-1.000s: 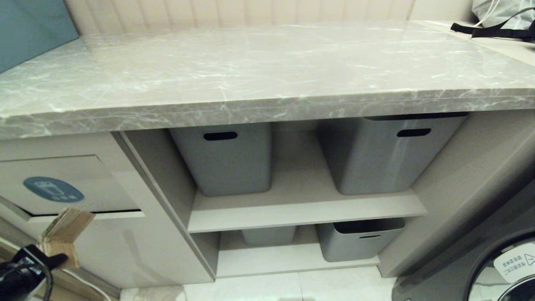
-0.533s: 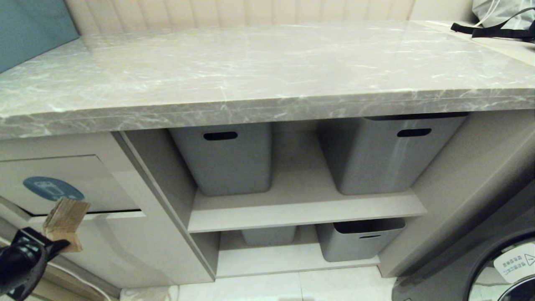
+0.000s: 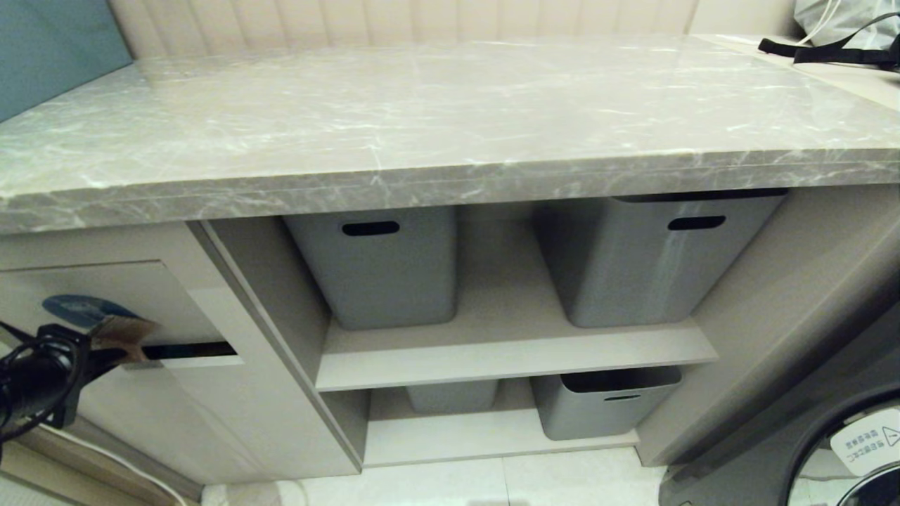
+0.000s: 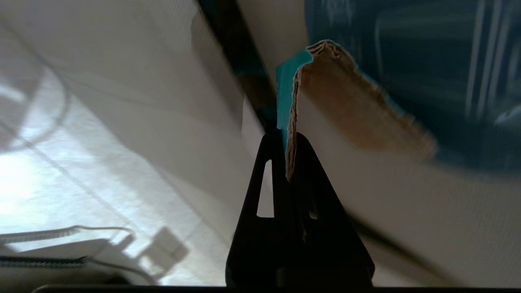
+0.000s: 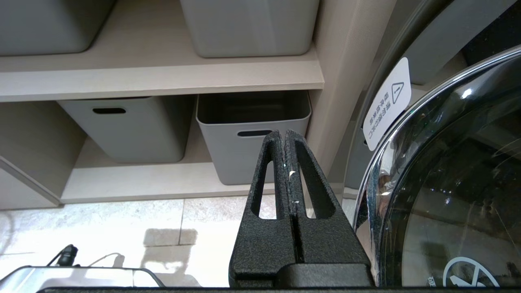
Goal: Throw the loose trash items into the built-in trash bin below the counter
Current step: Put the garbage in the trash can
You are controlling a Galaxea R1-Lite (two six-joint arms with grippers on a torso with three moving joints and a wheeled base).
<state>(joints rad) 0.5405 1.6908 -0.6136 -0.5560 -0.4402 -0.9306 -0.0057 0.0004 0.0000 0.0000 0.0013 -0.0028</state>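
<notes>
Left tool [image 3: 105,348] presses cardboard scrap [image 3: 123,330] against bin flap [image 3: 105,295].

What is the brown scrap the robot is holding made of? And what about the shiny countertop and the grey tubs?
The brown scrap looks like cardboard: matte, with a torn, layered edge. It is pinched in the left claw. The countertop looks like polished stone, maybe marble or an imitation: grey with white veins and a glossy sheen. The grey tubs look like smooth, matte plastic with moulded slot handles.

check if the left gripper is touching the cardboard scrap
Touching: the left wrist view shows the left gripper shut on the cardboard scrap, its edge pinched between the fingers.
</notes>
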